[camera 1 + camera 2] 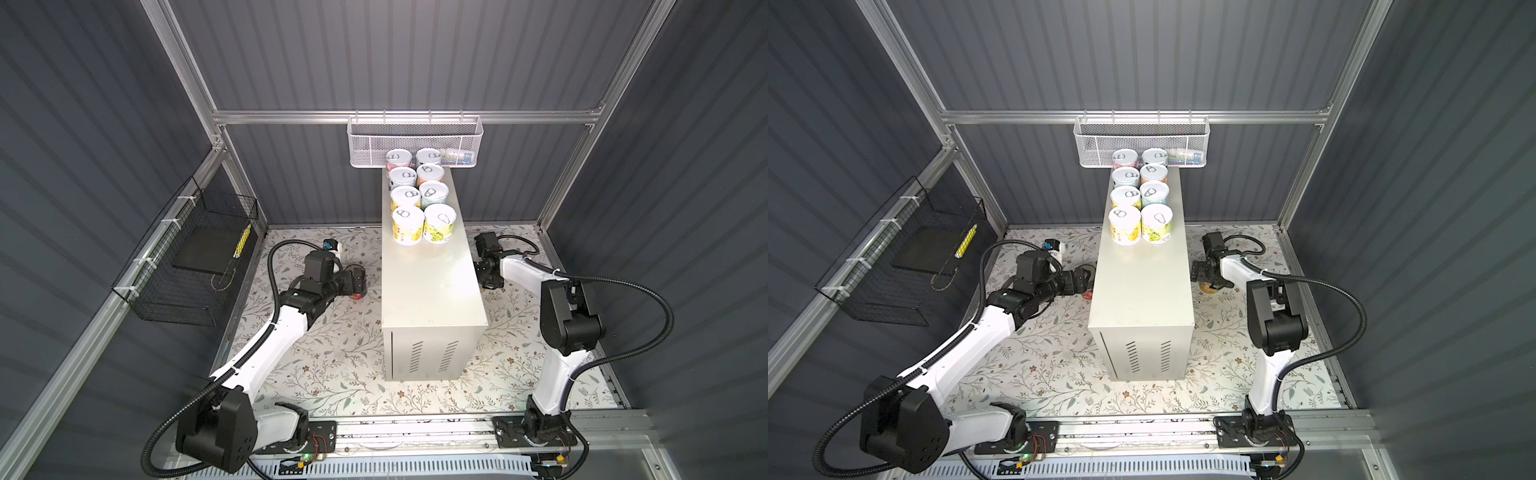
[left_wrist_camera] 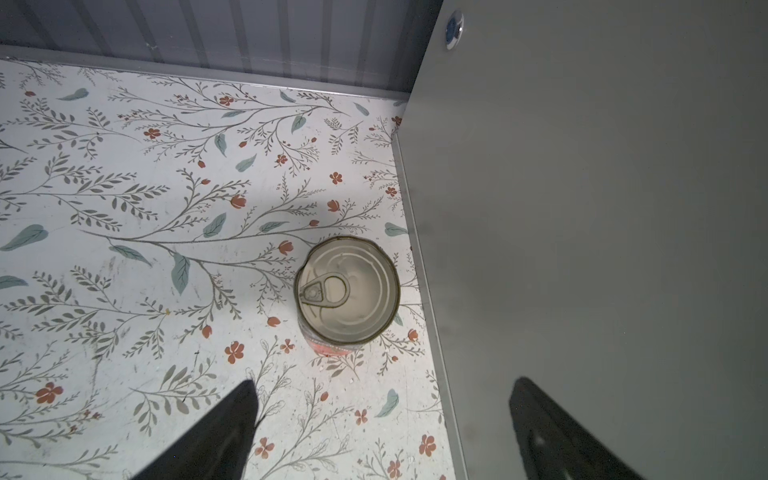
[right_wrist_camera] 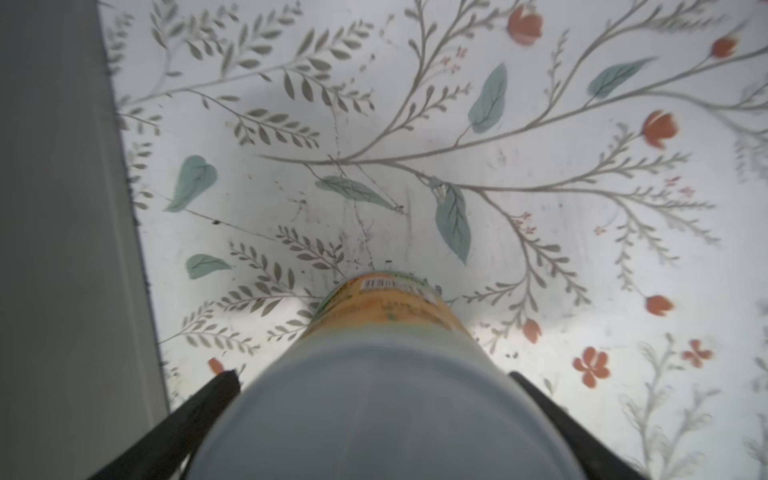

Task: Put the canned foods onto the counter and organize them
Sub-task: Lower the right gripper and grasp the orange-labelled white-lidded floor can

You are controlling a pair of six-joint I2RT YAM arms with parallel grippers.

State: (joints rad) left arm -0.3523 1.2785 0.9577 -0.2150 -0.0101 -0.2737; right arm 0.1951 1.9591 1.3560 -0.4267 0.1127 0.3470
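In both top views the counter [image 1: 430,274] runs lengthwise down the middle. Eight cans [image 1: 419,195] stand upright in two rows at its far end, and the near half of its top is bare. Left of the counter, low beside its side wall, the left gripper [image 1: 353,280] hangs over a red can [image 1: 356,296] on the floor mat [image 1: 332,365]. Right of the counter, the right gripper [image 1: 1207,279] is down over an orange can [image 1: 1207,288], also near the wall. Each arm is nearer its own can.

In the left wrist view the red can stands upright, long axis vertical, just beside the counter's wall. It lies ahead of and below the fingers [image 2: 224,432], which are spread wide with nothing between them. The lid is dull silver with a pull tab, the rim looks slightly dented, and a red label band shows near the base.

In the right wrist view the orange can fills the gap between the fingers [image 3: 199,415]. It is upright, with its blurred grey top close to the lens and an orange-green label with a barcode lower down. The jaws are spread wide on either side of it. Whether the pads press on it I cannot tell. Its base looks to rest on the mat, so closing and lifting straight up past the counter's edge is probably next.
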